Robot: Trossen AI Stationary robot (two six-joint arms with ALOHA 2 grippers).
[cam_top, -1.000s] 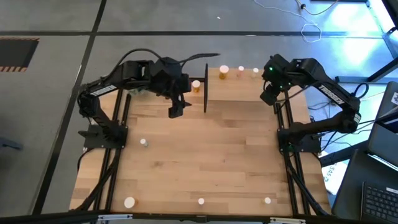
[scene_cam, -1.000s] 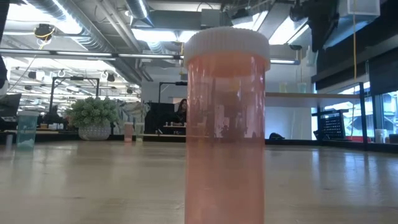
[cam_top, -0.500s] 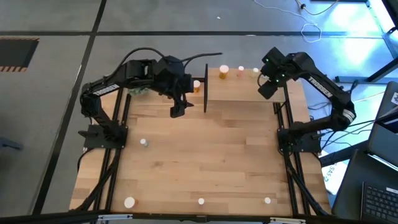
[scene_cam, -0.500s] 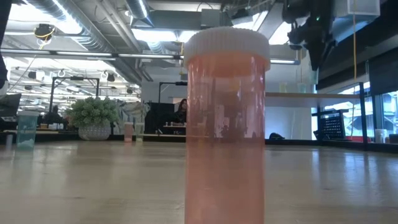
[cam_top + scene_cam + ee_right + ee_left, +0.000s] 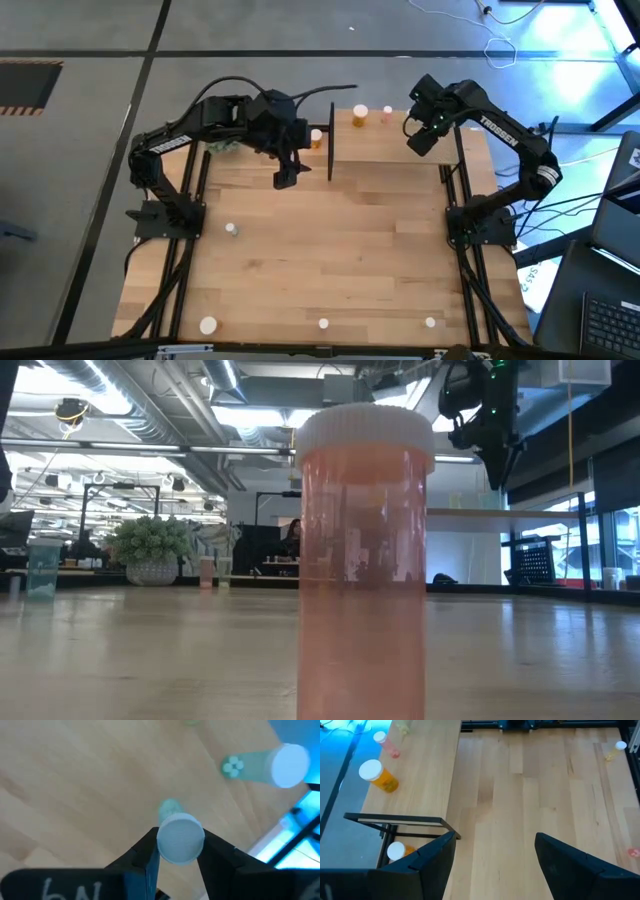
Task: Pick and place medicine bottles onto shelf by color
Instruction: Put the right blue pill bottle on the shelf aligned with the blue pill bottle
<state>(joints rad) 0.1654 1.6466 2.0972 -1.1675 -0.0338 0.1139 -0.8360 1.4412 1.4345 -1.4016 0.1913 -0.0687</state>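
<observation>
Wooden tabletop [image 5: 340,250] below, the right tool [image 5: 180,852] pinches a green bottle [image 5: 180,837] by its cap for carrying; left tool [image 5: 492,850] waits spread beside the shelf [image 5: 325,140].

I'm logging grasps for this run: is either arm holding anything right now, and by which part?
The right gripper holds a green bottle, jaws pinching its white cap. The left gripper is open and holds nothing.

Beyond the wooden tabletop [image 5: 150,650], a potted green plant [image 5: 150,550] stands at its far edge. Above the plant run ceiling ducts [image 5: 130,395] and bright strip lights [image 5: 250,415]; right of it, what may be windows [image 5: 610,545].
</observation>
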